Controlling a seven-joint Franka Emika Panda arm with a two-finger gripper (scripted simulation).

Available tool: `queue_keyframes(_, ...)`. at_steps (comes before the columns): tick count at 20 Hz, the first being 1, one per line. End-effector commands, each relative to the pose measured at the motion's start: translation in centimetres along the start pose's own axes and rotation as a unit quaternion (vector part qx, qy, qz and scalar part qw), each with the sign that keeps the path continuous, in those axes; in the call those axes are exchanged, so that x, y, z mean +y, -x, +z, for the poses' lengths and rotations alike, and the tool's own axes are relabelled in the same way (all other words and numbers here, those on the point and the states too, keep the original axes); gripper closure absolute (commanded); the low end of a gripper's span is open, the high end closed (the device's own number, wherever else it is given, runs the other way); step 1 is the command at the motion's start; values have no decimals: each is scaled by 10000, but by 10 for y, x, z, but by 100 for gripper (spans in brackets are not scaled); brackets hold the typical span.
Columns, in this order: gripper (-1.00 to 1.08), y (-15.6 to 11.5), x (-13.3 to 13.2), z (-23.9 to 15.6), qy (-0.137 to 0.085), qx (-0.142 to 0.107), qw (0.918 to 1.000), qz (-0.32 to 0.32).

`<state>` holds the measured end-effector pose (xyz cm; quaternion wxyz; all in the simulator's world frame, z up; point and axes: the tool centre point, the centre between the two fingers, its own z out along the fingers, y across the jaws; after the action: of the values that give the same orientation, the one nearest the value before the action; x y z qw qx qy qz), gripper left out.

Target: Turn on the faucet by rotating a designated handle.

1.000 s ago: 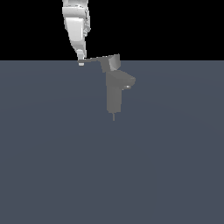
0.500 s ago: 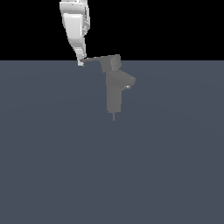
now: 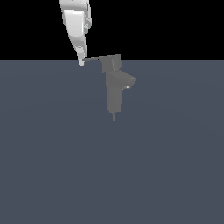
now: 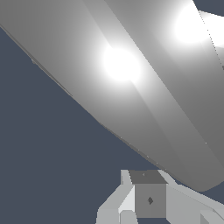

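Now, with the gripper [image 3: 81, 62] at the handle [image 3: 92, 58] tip in the upper middle, its jaw state unclear, push steadily sideways around the faucet [image 3: 114, 87] hub.

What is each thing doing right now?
faucet: standing upright, spout angled toward the exterior view's right.
handle: sticking out level toward the exterior view's left.
end effector: tip right at the handle's far end; open or shut cannot be told.
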<state>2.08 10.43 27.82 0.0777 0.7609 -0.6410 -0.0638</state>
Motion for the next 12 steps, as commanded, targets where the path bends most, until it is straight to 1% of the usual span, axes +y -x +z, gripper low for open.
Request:
queue_keyframes(1,108,-13,8,-2,4,5,10000,54)
queue_keyframes(12,108,-40,41,-3,-8,1,10000,50)
